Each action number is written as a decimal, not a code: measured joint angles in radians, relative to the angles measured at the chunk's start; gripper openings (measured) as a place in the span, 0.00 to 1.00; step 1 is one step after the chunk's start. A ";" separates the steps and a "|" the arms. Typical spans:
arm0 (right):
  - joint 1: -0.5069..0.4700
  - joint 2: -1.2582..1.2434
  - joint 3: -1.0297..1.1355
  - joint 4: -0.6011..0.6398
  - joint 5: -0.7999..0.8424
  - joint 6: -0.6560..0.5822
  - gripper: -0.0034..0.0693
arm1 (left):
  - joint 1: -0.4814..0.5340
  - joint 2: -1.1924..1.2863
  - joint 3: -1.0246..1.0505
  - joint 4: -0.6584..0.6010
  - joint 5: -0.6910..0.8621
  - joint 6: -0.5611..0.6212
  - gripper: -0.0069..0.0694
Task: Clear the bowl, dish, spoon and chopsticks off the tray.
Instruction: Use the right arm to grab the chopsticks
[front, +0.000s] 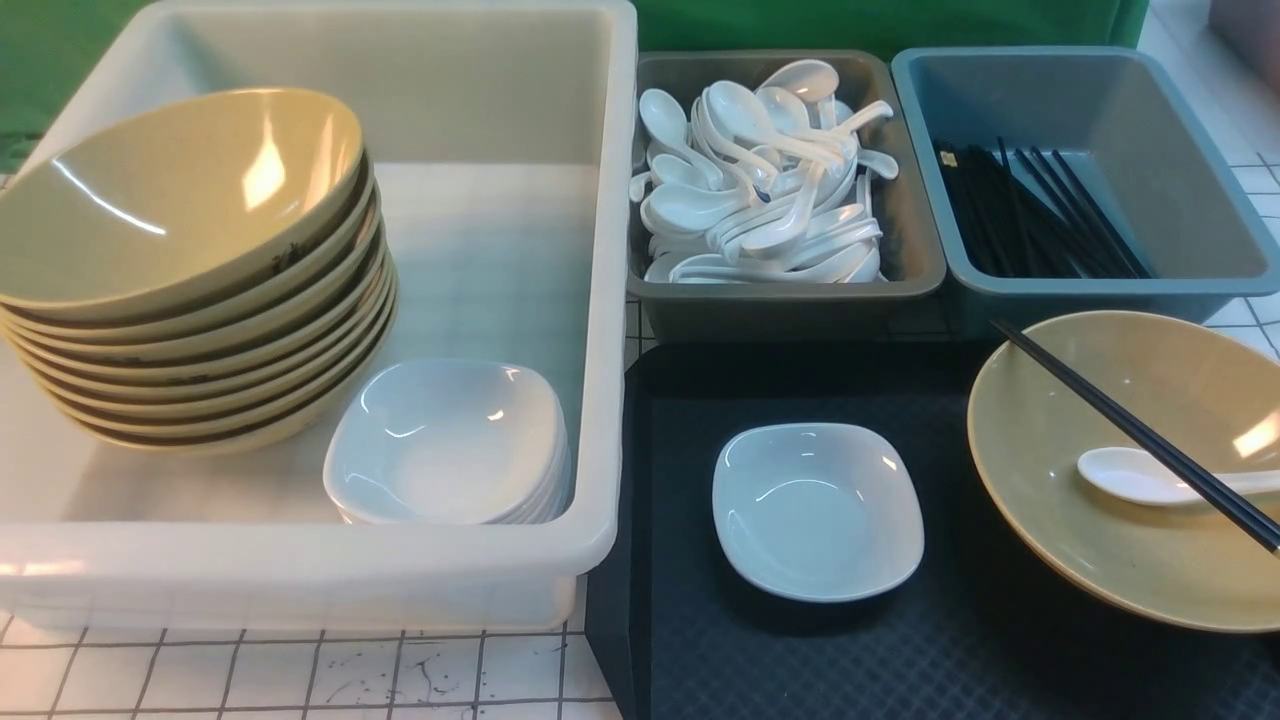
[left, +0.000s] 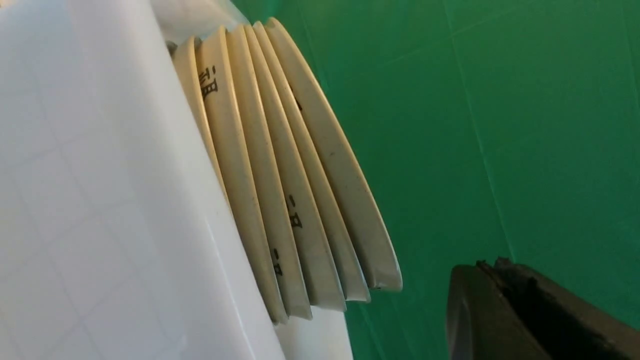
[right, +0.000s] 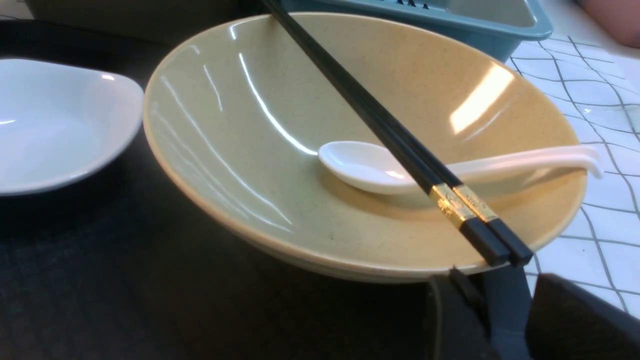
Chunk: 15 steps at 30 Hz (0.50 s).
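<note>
The left gripper (left: 525, 320) shows only a dark edge beside the stacked bowls (front: 190, 270) in the white tub (front: 608, 300), and it is shut and empty. Stacked dishes (front: 450, 440) fill the tub's near corner, and the tub's wall stands just beside the tray (front: 800, 660). The dish (front: 818, 510) sits mid-tray with bare tray around it. The spoon bin (front: 780, 312) and chopstick bin (front: 1100, 110) line the far edge. At the right, the bowl (front: 1130, 560) holds the spoon (front: 1125, 472), and the chopsticks (front: 1120, 420) lie across its rim. The right gripper (right: 502, 305), fingers parted and empty, sits near their ends.
</note>
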 joint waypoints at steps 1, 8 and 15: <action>0.000 0.000 0.000 0.000 -0.004 0.000 0.37 | 0.000 0.000 0.000 -0.004 -0.002 -0.004 0.09; 0.000 0.000 0.020 0.090 -0.197 0.298 0.37 | 0.000 0.005 -0.149 0.058 0.212 -0.013 0.09; 0.007 0.000 0.020 0.109 -0.345 0.592 0.35 | 0.000 0.239 -0.487 0.157 0.682 0.259 0.09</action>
